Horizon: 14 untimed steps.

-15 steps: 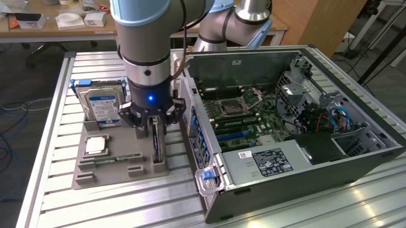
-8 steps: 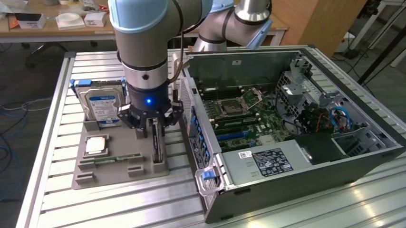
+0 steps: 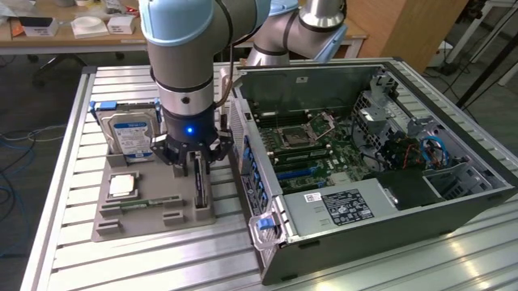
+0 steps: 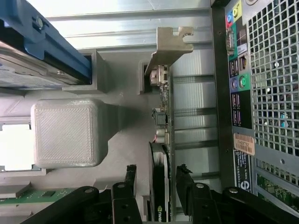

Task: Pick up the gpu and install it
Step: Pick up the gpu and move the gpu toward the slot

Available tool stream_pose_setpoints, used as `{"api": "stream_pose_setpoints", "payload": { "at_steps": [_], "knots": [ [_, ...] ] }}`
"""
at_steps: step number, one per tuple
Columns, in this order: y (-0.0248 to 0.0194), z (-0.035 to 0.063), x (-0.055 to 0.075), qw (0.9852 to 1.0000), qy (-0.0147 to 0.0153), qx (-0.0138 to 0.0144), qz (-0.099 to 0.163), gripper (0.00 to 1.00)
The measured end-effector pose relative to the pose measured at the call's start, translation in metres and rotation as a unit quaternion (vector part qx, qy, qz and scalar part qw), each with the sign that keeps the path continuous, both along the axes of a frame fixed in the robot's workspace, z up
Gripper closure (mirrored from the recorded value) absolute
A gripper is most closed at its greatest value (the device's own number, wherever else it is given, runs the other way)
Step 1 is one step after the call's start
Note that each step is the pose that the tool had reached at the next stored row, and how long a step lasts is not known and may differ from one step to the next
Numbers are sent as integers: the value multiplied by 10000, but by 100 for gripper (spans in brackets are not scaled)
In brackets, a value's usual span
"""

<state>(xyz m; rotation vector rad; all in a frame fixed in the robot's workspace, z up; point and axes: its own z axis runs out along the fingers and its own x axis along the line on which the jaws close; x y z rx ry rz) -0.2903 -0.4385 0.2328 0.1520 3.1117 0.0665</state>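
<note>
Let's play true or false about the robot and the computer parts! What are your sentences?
1. The fingers stand open on either side of the gpu. True.
2. The gpu is plugged into the computer. False: it stands on edge in the gray tray.
3. The hard drive has a blue and white label. True.
4. The computer case is closed up. False: its side is open and the motherboard shows.
</note>
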Motion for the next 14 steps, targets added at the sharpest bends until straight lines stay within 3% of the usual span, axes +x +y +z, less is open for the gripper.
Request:
{"api": "stream_pose_setpoints", "payload": {
  "at_steps": [7, 14],
  "knots": [
    [-34, 13, 0, 10000, 5, -5, -5, 53],
    [-36, 22, 1, 10000, 5, -17, -11, 53]
  ]
}}
